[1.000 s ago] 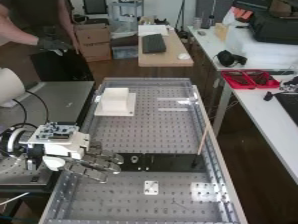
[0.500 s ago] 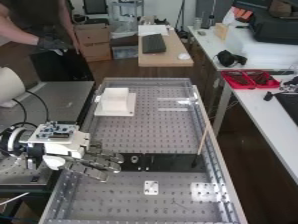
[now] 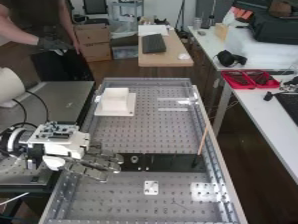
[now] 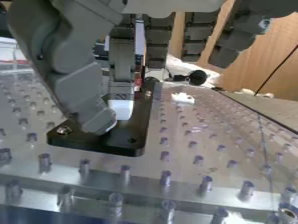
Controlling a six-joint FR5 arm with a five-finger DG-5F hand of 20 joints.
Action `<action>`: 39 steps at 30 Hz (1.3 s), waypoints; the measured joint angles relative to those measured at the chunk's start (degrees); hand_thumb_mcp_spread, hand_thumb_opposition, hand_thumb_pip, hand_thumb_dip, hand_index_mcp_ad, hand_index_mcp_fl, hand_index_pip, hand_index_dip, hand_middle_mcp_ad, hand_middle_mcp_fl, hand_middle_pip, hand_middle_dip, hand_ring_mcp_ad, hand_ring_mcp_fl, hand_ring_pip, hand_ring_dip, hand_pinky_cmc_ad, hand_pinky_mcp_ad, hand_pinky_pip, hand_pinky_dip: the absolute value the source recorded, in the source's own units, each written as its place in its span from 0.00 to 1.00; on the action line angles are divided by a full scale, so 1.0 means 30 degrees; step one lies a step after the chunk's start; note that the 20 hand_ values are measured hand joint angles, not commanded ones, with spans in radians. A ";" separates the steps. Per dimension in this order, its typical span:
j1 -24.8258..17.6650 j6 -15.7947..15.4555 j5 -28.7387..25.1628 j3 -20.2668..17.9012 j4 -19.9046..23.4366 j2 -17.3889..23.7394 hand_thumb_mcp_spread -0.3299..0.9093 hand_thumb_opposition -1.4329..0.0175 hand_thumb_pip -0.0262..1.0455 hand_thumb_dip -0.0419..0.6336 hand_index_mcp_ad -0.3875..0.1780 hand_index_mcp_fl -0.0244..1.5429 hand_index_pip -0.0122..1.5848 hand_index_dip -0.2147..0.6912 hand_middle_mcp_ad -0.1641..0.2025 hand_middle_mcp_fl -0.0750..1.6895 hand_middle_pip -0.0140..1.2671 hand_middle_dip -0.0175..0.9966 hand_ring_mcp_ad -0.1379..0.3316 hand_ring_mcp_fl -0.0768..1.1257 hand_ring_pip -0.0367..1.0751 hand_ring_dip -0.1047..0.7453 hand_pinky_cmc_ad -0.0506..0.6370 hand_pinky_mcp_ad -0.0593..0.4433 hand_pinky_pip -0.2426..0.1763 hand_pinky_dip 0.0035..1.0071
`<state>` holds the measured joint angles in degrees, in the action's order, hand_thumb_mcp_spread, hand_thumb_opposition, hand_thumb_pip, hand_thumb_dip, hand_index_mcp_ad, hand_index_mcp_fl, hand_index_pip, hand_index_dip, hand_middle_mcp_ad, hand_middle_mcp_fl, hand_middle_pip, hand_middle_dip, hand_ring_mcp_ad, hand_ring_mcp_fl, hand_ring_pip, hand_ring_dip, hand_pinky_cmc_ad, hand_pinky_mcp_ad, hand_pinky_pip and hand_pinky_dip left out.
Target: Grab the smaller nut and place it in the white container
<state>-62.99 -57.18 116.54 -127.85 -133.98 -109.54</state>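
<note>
Dark grey mechanical hand (image 3: 96, 164) low over the flat black bar (image 3: 173, 162)

And here we are, live over the pale metal bench (image 3: 156, 135) with its grid of small holes; the hand sits at the bar's 9 o'clock end, the white jointed arm (image 3: 58, 152) coming in behind it from 9 o'clock; released or clenched, I cannot tell you from these angles, and whether it has hold of anything I cannot tell either; as for the smaller nut, its exact spot cannot be made out!

Over to the wrist view; a small, round metal part (image 4: 64, 130) is on the bar, close to a corner and near the hand, though which part it is I cannot say; back up high, the silvery ring-shaped bearing (image 3: 134, 159) stands on the bar, just off the hand at 3 o'clock.

Now look toward 12 o'clock from the hand, and there's the white box-shaped container (image 3: 114, 104), upright on a flat white square plate (image 3: 132, 105), well apart from the hand; at 4 o'clock lies a little white plate with dark holes (image 3: 151, 188), apart from the bar; and out at 3 o'clock, a thin orange-brown rod (image 3: 203, 140) slants across the bench's side, its dark lower end by the bar!
</note>
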 joint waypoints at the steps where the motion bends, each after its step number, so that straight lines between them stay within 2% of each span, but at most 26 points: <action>1: 0.0000 -0.0002 0.0002 0.0015 -0.0013 -0.0015 0.60 0.42 0.72 0.44 0.51 0.09 0.97 0.49 0.54 0.06 0.12 0.25 0.57 0.06 0.12 0.23 0.51 0.48 0.47 0.17; 9: -0.0041 0.0042 -0.0030 0.0045 0.0056 -0.0016 0.60 0.41 0.71 0.43 0.51 0.12 0.97 0.48 0.54 0.06 0.12 0.25 0.57 0.06 0.12 0.23 0.51 0.48 0.47 0.17; 12: -0.0065 0.0040 -0.0029 0.0086 0.0010 0.0067 0.60 0.41 0.68 0.43 0.51 0.15 0.97 0.48 0.54 0.07 0.12 0.25 0.57 0.06 0.12 0.23 0.51 0.48 0.47 0.17; 23: -0.0309 0.0050 -0.0086 0.0287 -0.0296 0.0724 0.60 0.41 0.68 0.44 0.51 0.15 0.97 0.48 0.54 0.07 0.12 0.25 0.57 0.06 0.12 0.23 0.51 0.48 0.47 0.17; 32: -0.1020 -0.0132 0.0002 0.0593 -0.1747 0.1891 0.60 0.41 0.68 0.44 0.51 0.15 0.97 0.48 0.55 0.07 0.12 0.25 0.57 0.06 0.12 0.23 0.51 0.48 0.47 0.17; 39: -0.2713 -0.0384 0.0065 0.1003 -0.3405 0.2829 0.60 0.41 0.68 0.44 0.51 0.15 0.96 0.48 0.54 0.09 0.12 0.25 0.56 0.06 0.12 0.23 0.51 0.48 0.47 0.17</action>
<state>-71.13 -58.33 116.73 -124.84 -144.19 -101.06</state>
